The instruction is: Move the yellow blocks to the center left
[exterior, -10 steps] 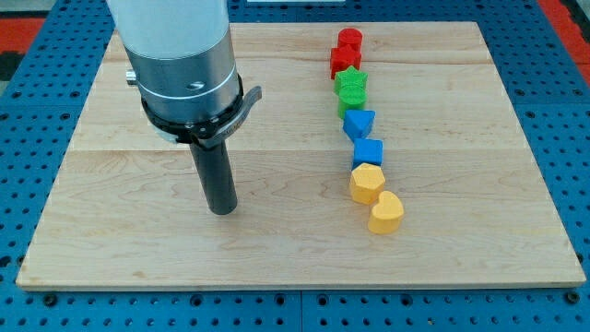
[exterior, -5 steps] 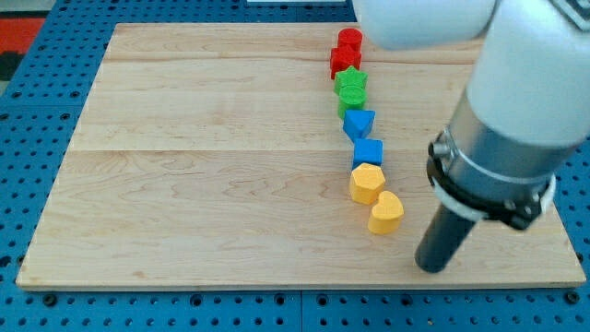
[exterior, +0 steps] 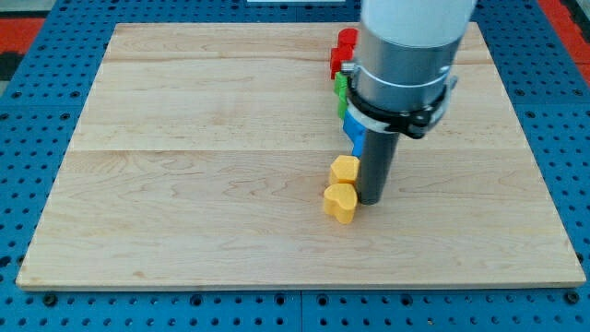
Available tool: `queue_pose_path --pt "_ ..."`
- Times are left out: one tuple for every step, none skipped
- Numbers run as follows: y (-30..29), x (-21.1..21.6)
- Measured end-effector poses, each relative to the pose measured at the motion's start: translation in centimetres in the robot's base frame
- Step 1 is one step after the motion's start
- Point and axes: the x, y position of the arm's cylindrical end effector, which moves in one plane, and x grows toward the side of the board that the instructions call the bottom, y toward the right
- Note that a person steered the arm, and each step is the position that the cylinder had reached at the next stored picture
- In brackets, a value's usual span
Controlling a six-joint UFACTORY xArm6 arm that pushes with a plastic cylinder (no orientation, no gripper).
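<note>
Two yellow blocks lie near the board's middle, toward the view's bottom: a yellow hexagon block (exterior: 345, 169) and, just below it, a yellow heart-shaped block (exterior: 339, 202). They touch each other. My tip (exterior: 371, 199) stands on the board right against their right side. Behind the arm, a column of blocks runs toward the view's top: a blue block (exterior: 351, 128), a green block (exterior: 340, 88) and a red block (exterior: 344, 47), all partly hidden by the arm.
The wooden board (exterior: 184, 138) lies on a blue pegboard surface (exterior: 28, 111). The arm's wide grey body (exterior: 403, 55) covers the upper right part of the board and most of the block column.
My tip moved from the lower right to the yellow blocks' right side. Both yellow blocks have slid left by a few centimetres.
</note>
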Motion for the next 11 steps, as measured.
queue_pose_path --pt "1.5 -0.5" --pt "3.7 -2.5" --pt "-3.0 -3.8" --pt "-9.7 -3.3" --pt "-18.9 -3.8" --pt "-21.9 -4.0" --pt "-14.8 -5.3" --pt "-5.4 -5.0" --pt "0.7 -2.8" --pt "-2.9 2.9" --pt "-10.9 1.9"
